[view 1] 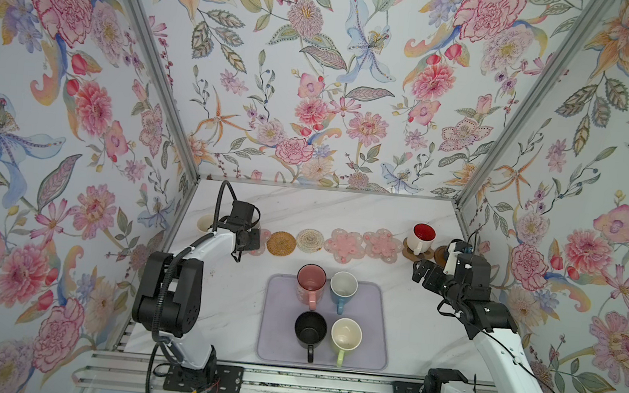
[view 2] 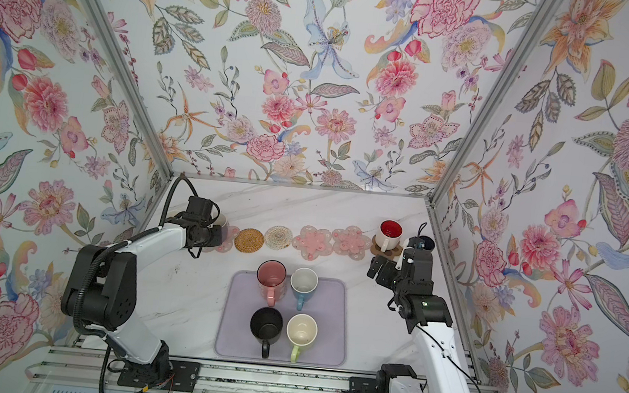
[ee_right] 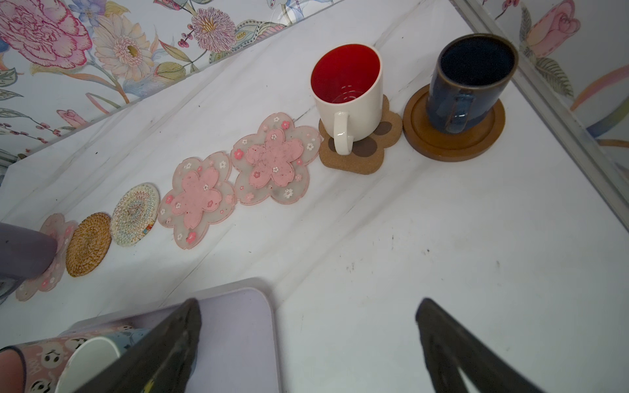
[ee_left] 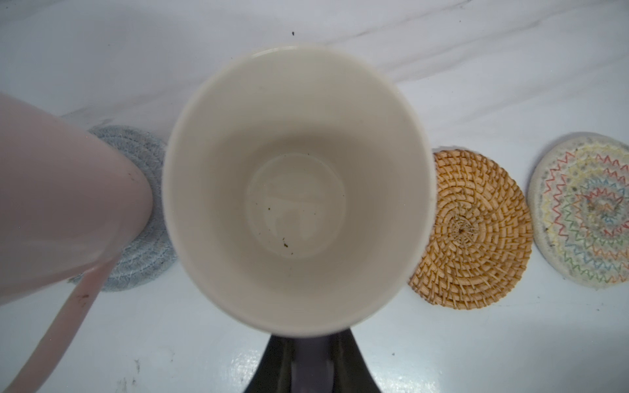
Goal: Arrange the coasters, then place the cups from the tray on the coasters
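The left gripper (ee_left: 303, 354) is clamped on the lavender mug (ee_left: 296, 190), whose handle shows between the fingers. The mug stands mouth up over the leftmost pink flower coaster (ee_right: 61, 234), mostly covering it, between the cream-pink mug (ee_left: 51, 204) and the rattan coaster (ee_left: 473, 231). The right gripper (ee_right: 308, 303) hangs wide apart and empty over bare table (ee_right: 442, 238) beside the tray (view 1: 371, 329), whose 4 mugs (view 1: 311, 280) point their handles toward the near edge.

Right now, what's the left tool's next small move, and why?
Probably ease the lavender mug straight down onto the leftmost pink flower coaster. The left tool is shut on its handle, the mug sits over that coaster, and I can't tell it's seated yet.
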### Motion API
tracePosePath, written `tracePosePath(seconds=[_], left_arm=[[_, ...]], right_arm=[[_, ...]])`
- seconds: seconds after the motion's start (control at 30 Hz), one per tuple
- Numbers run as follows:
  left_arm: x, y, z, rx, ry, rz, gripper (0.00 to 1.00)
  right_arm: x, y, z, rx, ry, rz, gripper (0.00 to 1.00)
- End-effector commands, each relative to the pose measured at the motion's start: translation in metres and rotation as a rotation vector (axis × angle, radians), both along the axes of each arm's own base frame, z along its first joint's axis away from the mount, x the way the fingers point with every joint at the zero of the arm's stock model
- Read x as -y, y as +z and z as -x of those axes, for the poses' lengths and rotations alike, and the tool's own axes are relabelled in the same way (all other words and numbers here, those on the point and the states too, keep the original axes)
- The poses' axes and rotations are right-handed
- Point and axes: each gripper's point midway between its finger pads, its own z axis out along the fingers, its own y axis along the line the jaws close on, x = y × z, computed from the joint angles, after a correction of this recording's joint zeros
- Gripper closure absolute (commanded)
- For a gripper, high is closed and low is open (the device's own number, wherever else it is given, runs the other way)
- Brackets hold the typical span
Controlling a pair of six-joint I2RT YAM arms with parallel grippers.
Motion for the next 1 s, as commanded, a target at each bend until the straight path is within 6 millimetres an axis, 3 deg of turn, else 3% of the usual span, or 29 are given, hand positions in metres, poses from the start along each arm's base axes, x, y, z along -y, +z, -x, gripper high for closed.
tracePosePath(seconds=[0.0, 0.13, 0.37, 0.63, 0.7, 0.73, 0.8, 0.97], left_arm=[[0.000, 0.017, -0.020, 0.072, 0.009, 0.023, 1.00], [-0.001, 0.014, -0.018, 0.057, 0.015, 0.023, 0.97], [-0.004, 0.010, -0.013, 0.040, 0.030, 0.014, 0.69], [-0.004, 0.021, -0.011, 0.065, 0.042, 0.025, 0.38], [-0.004, 0.030, -0.009, 0.087, 0.047, 0.029, 0.28], [-0.004, 0.037, -0.009, 0.102, 0.047, 0.034, 0.18], [-0.003, 0.050, -0.006, 0.133, 0.044, 0.038, 0.05], [-0.002, 0.098, 0.013, 0.238, 0.033, 0.065, 0.01]], right_arm=[[0.000, 0.002, 0.002, -0.004, 0.011, 0.002, 0.01], [0.000, 0.002, 0.003, -0.004, 0.009, 0.004, 0.01], [0.000, 0.002, 0.003, -0.002, 0.010, 0.002, 0.01], [0.001, 0.003, 0.003, 0.001, 0.008, 0.002, 0.01], [0.000, 0.004, 0.004, 0.001, 0.008, 0.000, 0.01], [0.000, 0.003, 0.004, 0.001, 0.009, 0.001, 0.01], [0.000, 0.003, 0.004, 0.002, 0.008, 0.001, 0.01], [-0.001, 0.000, 0.005, -0.006, 0.012, -0.007, 0.01]])
